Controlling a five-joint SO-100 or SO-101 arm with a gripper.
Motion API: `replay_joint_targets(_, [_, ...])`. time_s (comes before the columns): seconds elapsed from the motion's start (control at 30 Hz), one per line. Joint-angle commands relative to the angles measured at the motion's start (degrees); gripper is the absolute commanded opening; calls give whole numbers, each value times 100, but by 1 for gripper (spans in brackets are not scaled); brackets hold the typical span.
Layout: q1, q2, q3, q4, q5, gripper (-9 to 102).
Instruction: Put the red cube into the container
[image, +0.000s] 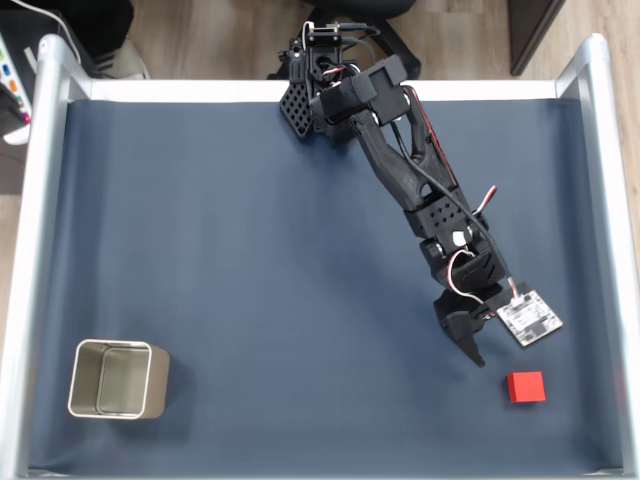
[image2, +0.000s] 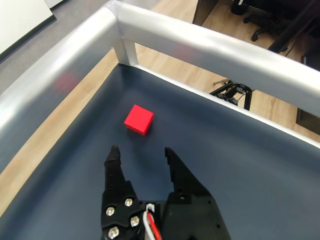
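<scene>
Gripper spread, empty — red cube just ahead near tabletop corner; advance lower, straddle its flat faces squarely, then clamp.

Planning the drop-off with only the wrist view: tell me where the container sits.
Observer: In the fixed view, the container stands near the bottom-left corner of the dark mat.
Operator: Give me the red cube relative to it.
Observer: The red cube lies far across the mat, near the bottom-right corner.
Operator: Report the container's state.
Observer: It stands upright, mouth open, with nothing visible inside.
</scene>
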Motion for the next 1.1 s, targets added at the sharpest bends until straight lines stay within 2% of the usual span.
replay_joint_targets(0.0, [44, -70, -35, -343, 97, 32])
replay_joint_targets(0.37, [0, -800, -457, -940, 606, 34])
replay_joint_targets(1.07, [-158, -1898, -2109, -1125, 782, 35])
